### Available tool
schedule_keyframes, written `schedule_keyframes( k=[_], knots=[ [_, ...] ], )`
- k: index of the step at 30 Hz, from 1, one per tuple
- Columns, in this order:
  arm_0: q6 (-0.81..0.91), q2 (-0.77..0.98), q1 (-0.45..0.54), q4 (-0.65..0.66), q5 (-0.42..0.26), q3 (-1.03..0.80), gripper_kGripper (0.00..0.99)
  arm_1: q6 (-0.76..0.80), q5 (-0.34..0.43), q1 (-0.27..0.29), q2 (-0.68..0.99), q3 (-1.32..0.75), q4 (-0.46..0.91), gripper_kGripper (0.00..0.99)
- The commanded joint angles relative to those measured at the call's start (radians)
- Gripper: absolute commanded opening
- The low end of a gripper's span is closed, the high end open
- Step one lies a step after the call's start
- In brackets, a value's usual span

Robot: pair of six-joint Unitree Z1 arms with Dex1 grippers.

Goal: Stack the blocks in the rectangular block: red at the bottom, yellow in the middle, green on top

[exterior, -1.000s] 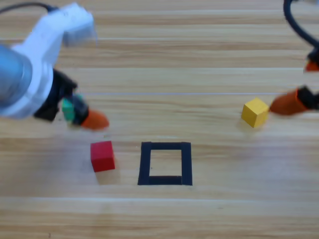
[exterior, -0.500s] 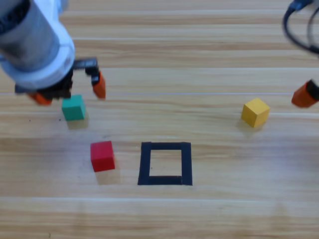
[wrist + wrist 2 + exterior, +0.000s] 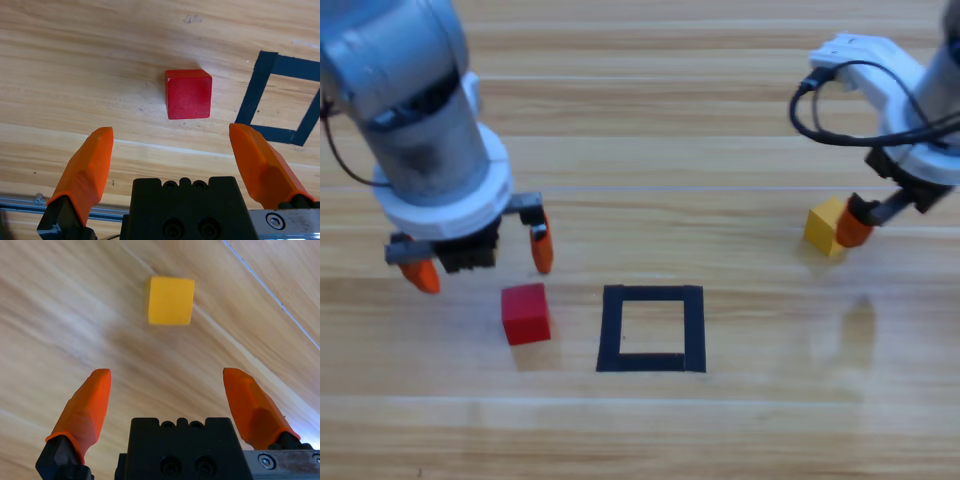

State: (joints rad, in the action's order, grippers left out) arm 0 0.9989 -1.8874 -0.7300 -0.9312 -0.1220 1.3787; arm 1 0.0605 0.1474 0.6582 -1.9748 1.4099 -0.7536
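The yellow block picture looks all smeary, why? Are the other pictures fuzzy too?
In the right wrist view the wood grain around the yellow cube is streaked with blur, though the cube's edges are fairly clear. In the left wrist view the red cube and tape outline look sharp. The high view is a bit soft, with pale glare on the table.

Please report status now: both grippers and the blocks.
Left gripper open above small red cube. Right gripper open near small yellow cube. Black tape rectangle unoccupied.
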Motion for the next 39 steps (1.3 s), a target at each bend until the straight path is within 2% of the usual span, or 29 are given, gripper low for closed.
schedule_keyframes(
  k=[1,8,17,23,28,30,32,34,37,39],
  knots=[
    [0.030,-0.079,-0.034,0.011,0.007,0.017,0.988,0.015,-0.035,-0.058,-0.187,0.083,0.030,0.980],
    [0.038,-0.161,-0.039,0.026,-0.005,0.034,0.974,0.016,-0.062,-0.065,-0.266,0.152,0.030,0.950],
    [0.050,-0.182,-0.039,0.078,-0.004,0.008,0.971,0.015,-0.080,-0.068,-0.322,0.198,0.023,0.920],
    [0.030,-0.188,-0.039,0.175,0.004,-0.072,0.963,0.007,-0.094,-0.072,-0.357,0.225,0.013,0.861],
    [0.027,-0.191,-0.037,0.183,0.004,-0.079,0.963,-0.016,-0.088,-0.080,-0.369,0.230,0.010,0.819],
    [0.027,-0.196,-0.039,0.187,0.004,-0.079,0.963,-0.042,-0.069,-0.080,-0.372,0.238,-0.006,0.747],
    [0.024,-0.205,-0.039,0.192,0.004,-0.078,0.962,-0.071,-0.043,-0.080,-0.374,0.244,-0.027,0.715],
    [0.023,-0.211,-0.039,0.198,0.007,-0.078,0.959,-0.071,-0.045,-0.080,-0.369,0.251,-0.066,0.528],
    [0.017,-0.216,-0.037,0.203,0.007,-0.076,0.934,-0.071,-0.045,-0.080,-0.349,0.222,-0.070,0.354],
    [0.012,-0.219,-0.037,0.206,0.009,-0.075,0.914,-0.073,-0.048,-0.083,-0.341,0.205,-0.070,0.337]
  ],
)
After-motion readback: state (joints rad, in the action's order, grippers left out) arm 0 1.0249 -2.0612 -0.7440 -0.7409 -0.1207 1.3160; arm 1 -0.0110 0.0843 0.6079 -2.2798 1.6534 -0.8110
